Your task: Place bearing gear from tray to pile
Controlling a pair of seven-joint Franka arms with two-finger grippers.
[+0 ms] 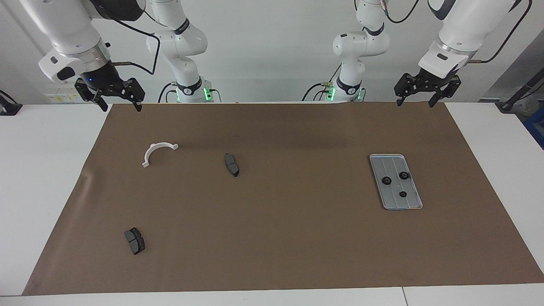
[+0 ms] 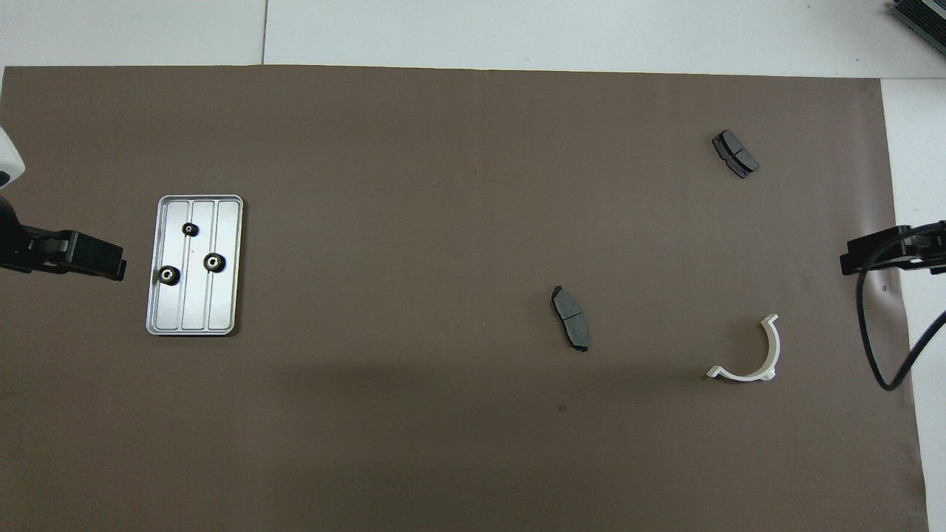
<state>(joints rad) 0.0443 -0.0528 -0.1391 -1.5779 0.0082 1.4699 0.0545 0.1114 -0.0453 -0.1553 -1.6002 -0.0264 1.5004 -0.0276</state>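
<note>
The silver grooved tray lies on the brown mat toward the left arm's end. Three small black bearing gears sit in it, also seen from above. The pile is a loose scatter toward the right arm's end: a white half-ring bracket and two dark pads. My left gripper hangs open and empty, high above the mat's edge. My right gripper is likewise raised, open and empty.
The brown mat covers most of the white table. One pad lies near the mat's middle; the second is the farthest from the robots. A black cable dangles from the right arm.
</note>
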